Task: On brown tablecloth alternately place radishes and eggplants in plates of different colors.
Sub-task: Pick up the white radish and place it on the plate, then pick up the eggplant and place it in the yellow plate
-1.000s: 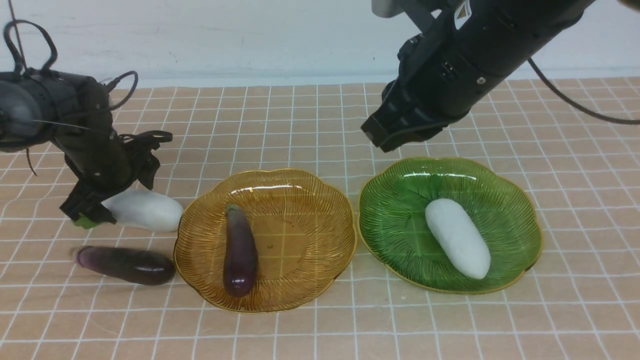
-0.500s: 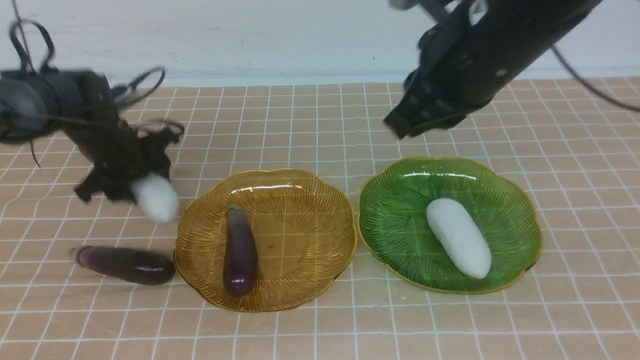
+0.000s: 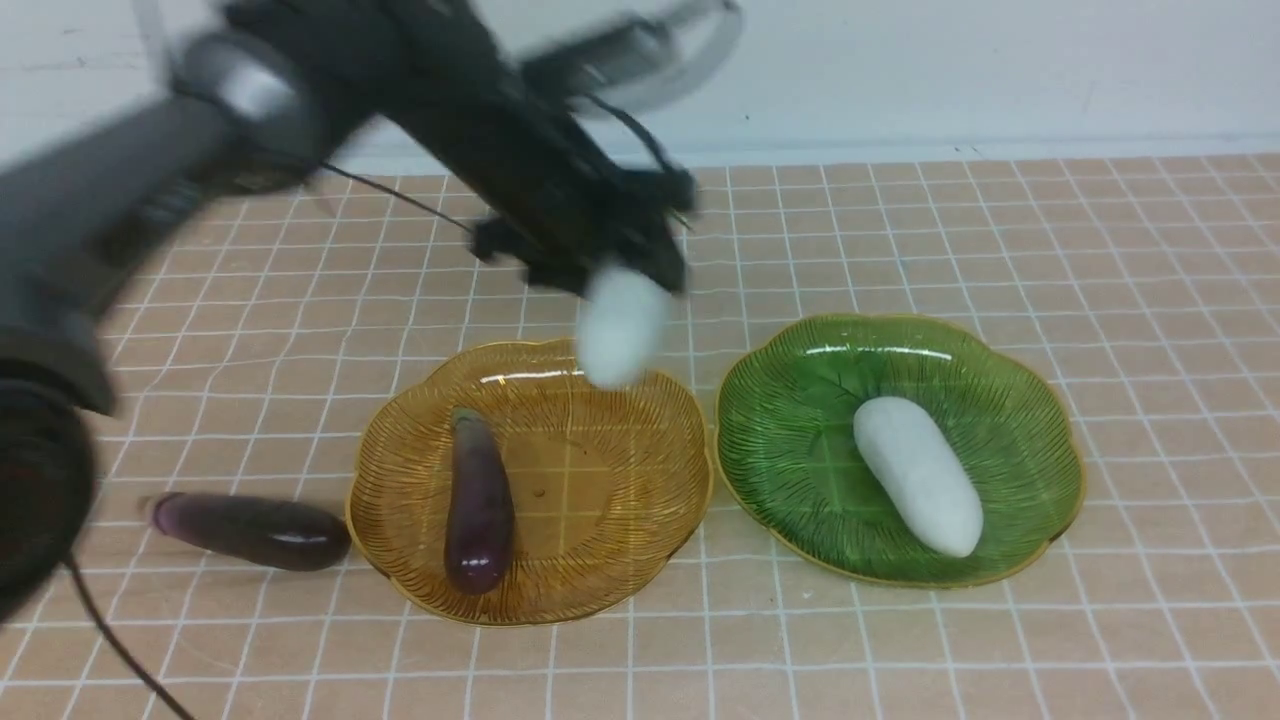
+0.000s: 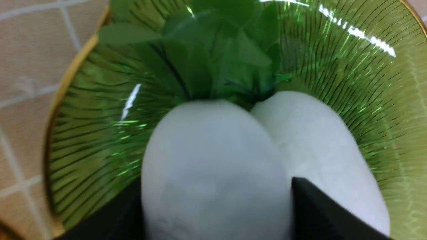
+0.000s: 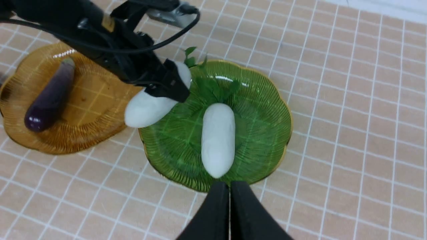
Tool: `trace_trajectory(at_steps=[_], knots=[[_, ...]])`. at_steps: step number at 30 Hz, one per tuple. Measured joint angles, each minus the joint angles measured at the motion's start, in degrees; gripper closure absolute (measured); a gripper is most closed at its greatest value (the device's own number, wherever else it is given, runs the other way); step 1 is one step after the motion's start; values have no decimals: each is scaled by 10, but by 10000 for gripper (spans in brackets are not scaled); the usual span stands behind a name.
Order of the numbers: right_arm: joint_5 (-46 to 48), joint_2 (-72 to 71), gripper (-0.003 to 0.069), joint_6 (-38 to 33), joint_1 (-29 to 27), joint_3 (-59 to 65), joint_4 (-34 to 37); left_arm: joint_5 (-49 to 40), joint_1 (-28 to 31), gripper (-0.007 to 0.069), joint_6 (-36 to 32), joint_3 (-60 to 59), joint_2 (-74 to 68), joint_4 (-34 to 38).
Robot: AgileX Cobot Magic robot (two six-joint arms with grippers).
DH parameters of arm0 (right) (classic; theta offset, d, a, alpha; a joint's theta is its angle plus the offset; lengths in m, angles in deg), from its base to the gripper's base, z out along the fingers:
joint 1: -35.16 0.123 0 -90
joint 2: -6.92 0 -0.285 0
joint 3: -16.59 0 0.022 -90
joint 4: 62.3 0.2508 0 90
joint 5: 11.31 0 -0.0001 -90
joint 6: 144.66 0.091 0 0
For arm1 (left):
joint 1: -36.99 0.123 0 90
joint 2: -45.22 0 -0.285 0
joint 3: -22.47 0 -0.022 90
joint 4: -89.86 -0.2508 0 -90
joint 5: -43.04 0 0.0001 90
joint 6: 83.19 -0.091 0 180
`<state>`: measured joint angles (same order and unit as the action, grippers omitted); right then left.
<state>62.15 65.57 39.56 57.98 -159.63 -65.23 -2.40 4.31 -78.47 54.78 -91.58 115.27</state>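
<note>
Brown tablecloth (image 3: 1150,250) covers the whole table.

Far left: 1 loose eggplant (image 3: 250,531) lies flat on the cloth, just beside the near-left rim of the amber plate (image 3: 610,560). Its stem end points away from the plate. Can't tell if it touches the rim.

Amber plate: 1 plated eggplant (image 3: 479,515) lies in its left half, stem cap toward the far side and rounded end toward the near rim.

Left gripper (image 3: 610,270): clamped on the held radish (image 3: 620,325), off the table. The arm is badly blurred in the front view. There the radish hangs tilted, white tip lowest, over the far-right rim of the amber plate. In the right wrist view it spans the gap between the 2 plates, with its leaf tuft up by the far-left rim of the green plate (image 3: 790,440). In the left wrist view 2 dark fingers (image 4: 320,213) flank the white body, with the green plate behind it.

Green plate: just right of the amber plate, rims close, contact unclear. 1 plated radish (image 3: 917,475) lies in it on a diagonal. Its white tip points near-right, and its leaves at the far end blend into the green glass.

Right gripper (image 5: 229,193): out of the front view, seen only in its own wrist view. Its fingers are pressed together with nothing between them, and it is held high up, away from the green plate, well clear of the plated radish.
</note>
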Motion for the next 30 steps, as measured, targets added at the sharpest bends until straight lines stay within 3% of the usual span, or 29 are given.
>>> trace_trajectory(at_steps=[4, 8, 12, 15, 17, 21, 25, 30], knots=[[0, -1, 659, 0, 0, 4, 0, 9, 6, 38, -2, 8, 4, 11], [0, -1, 659, 0, 0, 4, -5, -62, 54, 81, -1, 54, 46, 6], [0, -1, 659, -1, 0, 5, -16, -175, 175, 298, 9, 137, 114, -74], [0, -1, 659, -1, 0, 5, -25, -239, 300, 545, 37, 168, 163, -155], [0, -2, 659, -1, 0, 5, -27, -246, 370, 606, 38, 129, 194, -167], [0, -2, 659, -1, 0, 22, -28, -249, 423, 627, 30, -107, 292, -144], [-1, -3, 659, -1, 0, 47, -28, -225, 424, 595, 123, -320, 346, -164], [-1, -3, 659, -1, 0, 63, -26, -117, 424, 427, 194, -403, 308, -169]])
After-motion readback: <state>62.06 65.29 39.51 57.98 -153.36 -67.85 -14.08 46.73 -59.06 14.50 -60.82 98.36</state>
